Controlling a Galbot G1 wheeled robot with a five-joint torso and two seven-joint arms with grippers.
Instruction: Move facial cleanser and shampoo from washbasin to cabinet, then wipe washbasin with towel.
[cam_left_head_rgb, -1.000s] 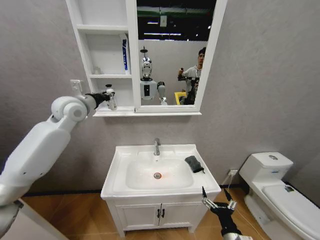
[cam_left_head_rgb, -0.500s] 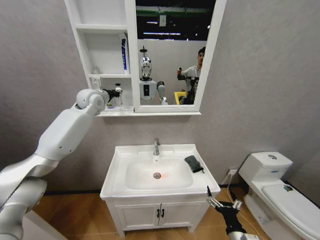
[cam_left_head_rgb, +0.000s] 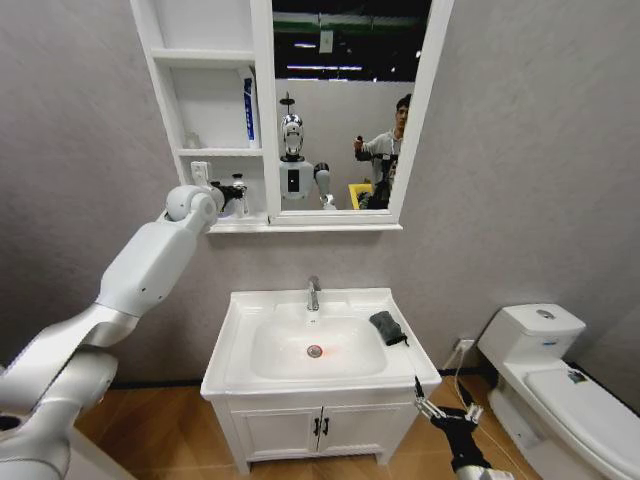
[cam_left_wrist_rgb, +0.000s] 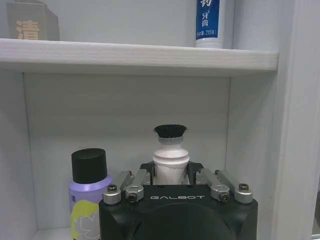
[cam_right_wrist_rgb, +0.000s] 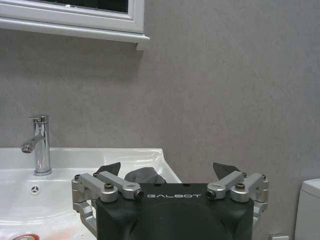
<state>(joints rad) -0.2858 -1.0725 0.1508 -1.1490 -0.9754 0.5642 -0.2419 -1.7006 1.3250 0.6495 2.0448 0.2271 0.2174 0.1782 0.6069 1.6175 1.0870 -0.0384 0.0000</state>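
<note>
**Left gripper in bottom cabinet niche, clamped on white bottle**

Left gripper (cam_left_wrist_rgb: 170, 176) inside lowest niche of cabinet (cam_left_head_rgb: 263, 110), fingers pinching white bottle with black cap (cam_left_wrist_rgb: 170, 150) at the neck, bottle upright. Purple bottle with black cap (cam_left_wrist_rgb: 89, 187) just beside it in same niche, apart from the held bottle. Blue-and-white tube (cam_left_wrist_rgb: 214, 22) on shelf above, boxed item (cam_left_wrist_rgb: 31, 22) at the shelf's other end. Niche side wall close to held bottle.

Right gripper (cam_left_head_rgb: 445, 408) low at front right corner of washbasin (cam_left_head_rgb: 315, 345), fingers spread, nothing between them. Towel (cam_left_head_rgb: 388, 327) lying on basin rim right of bowl. Toilet (cam_left_head_rgb: 560, 385) well to the right.
</note>
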